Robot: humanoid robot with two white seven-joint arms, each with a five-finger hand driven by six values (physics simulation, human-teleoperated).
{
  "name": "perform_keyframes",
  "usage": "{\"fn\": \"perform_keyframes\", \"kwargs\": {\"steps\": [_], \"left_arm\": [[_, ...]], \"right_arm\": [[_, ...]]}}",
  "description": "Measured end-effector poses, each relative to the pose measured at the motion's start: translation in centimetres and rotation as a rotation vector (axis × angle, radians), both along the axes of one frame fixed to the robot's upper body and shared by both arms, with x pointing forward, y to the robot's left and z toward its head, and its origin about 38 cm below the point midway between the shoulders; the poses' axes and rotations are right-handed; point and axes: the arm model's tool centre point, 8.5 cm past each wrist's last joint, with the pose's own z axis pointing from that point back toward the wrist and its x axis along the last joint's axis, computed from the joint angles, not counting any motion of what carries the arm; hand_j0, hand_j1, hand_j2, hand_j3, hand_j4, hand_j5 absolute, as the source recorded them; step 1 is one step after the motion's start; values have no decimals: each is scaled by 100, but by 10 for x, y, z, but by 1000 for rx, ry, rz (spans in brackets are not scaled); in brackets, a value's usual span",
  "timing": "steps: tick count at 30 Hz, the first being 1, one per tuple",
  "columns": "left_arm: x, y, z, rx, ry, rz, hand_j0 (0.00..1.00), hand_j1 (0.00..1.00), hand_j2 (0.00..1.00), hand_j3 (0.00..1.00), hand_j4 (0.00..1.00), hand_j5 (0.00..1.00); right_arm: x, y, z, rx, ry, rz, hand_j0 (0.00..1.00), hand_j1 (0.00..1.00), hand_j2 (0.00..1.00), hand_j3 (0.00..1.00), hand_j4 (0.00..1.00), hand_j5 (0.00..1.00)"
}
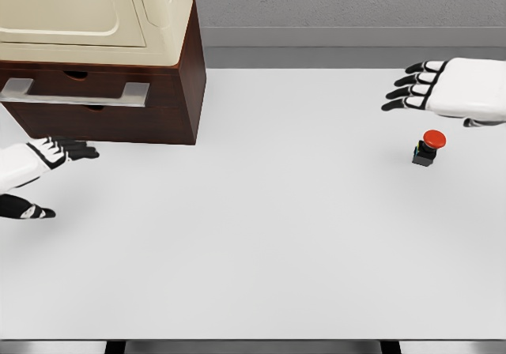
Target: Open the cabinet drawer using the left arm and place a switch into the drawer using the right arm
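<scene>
A dark brown cabinet [170, 93] stands at the table's far left, its drawer closed, with a long silver handle [75, 93] across the front. My left hand [47, 168] hovers open just below and in front of the drawer, fingers stretched toward it, touching nothing. A small switch [428, 148] with a red mushroom button on a black base stands upright at the right of the table. My right hand [431, 88] floats open above and slightly behind the switch, fingers pointing left, apart from it.
A cream-coloured appliance [95, 14] sits on top of the cabinet. The white table [261, 235] stretches wide between both hands; its front edge runs along the bottom of the view. A grey wall lies behind.
</scene>
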Motion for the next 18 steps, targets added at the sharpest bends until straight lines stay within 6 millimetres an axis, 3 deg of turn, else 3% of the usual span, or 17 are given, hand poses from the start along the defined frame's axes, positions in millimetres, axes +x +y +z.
{"fn": "perform_keyframes", "kwargs": {"steps": [5,9,12,18], "left_arm": [[1,0,3,18,4,-9,100,100,100,100,100,100],[12,-9,31,23,-70,-40,100,100,100,100,100,100],[11,-21,33,39,-57,-86,100,100,100,100,100,100],[13,-29,43,-10,-58,-104,100,100,100,100,100,100]], "right_arm": [[1,-5,10,-3,-23,-14,100,100,100,100,100,100],[2,-14,27,9,-70,-41,100,100,100,100,100,100],[2,-18,33,14,-82,-51,100,100,100,100,100,100],[2,-17,21,7,-51,-50,100,100,100,100,100,100]]}}
